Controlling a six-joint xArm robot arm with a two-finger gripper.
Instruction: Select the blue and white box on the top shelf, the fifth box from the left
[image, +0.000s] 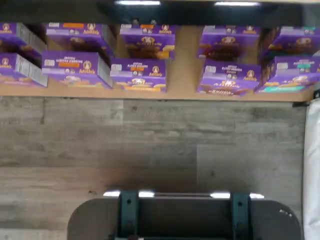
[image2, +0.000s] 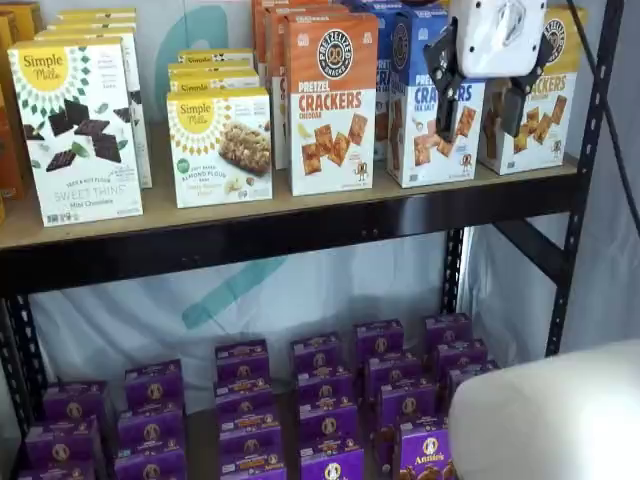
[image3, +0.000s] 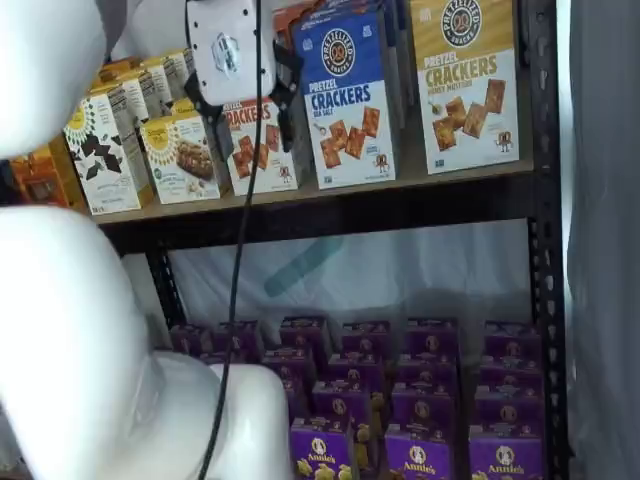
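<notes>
The blue and white box (image2: 425, 140) stands upright on the top shelf (image2: 300, 228), between an orange-topped Cheddar box and a yellow-topped box. It also shows in a shelf view (image3: 348, 110) on the top shelf (image3: 330, 212). My gripper (image2: 480, 112) hangs in front of the shelf at box height, its white body over the box's upper right. A plain gap shows between its two black fingers (image2: 445, 95) and nothing is in them. In a shelf view the gripper (image3: 248, 120) overlaps the Cheddar box, left of the blue box. The wrist view shows neither the box nor the fingers.
The Cheddar box (image2: 330, 110) and the yellow-topped box (image2: 550, 115) flank the target closely. Simple Mills boxes (image2: 80, 130) stand further left. Small purple boxes (image: 145, 75) fill the lower deck (image: 185, 65). A black upright (image2: 585, 170) stands at the right. A dark mount with teal brackets (image: 185, 215) shows in the wrist view.
</notes>
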